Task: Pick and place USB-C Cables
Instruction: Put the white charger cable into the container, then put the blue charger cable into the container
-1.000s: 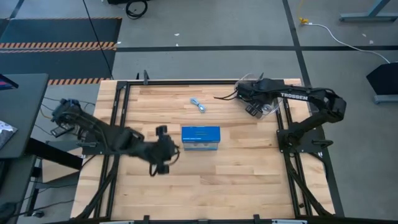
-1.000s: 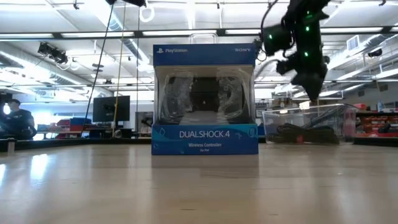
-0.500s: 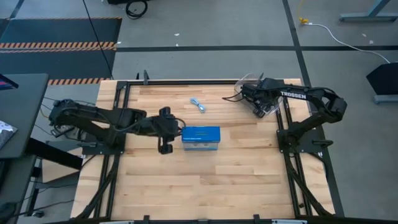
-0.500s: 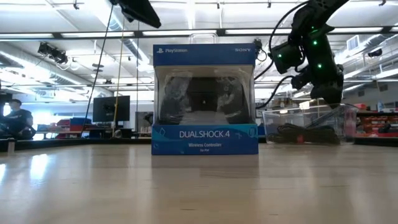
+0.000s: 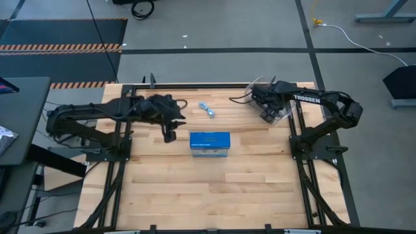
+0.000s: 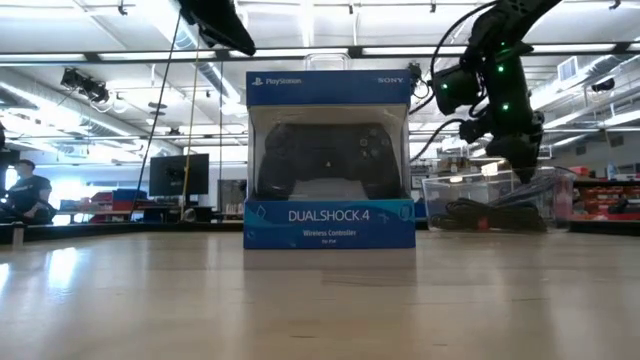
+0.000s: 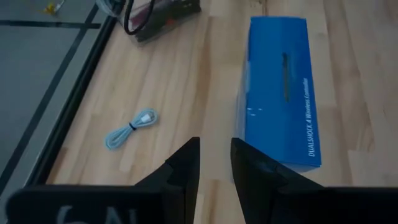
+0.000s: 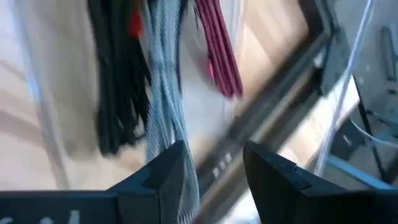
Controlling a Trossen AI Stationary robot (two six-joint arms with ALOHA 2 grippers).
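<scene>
The right pincer, jaws apart, hangs right above the clear bin — its cables lie lengthwise directly ahead; left pincer nearly closed.

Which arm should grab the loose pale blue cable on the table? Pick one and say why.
Left. The left gripper hangs near the pale blue cable, fingers slightly apart, with the cable in its wrist view. The right gripper is over the clear bin, facing the cables there.
</scene>
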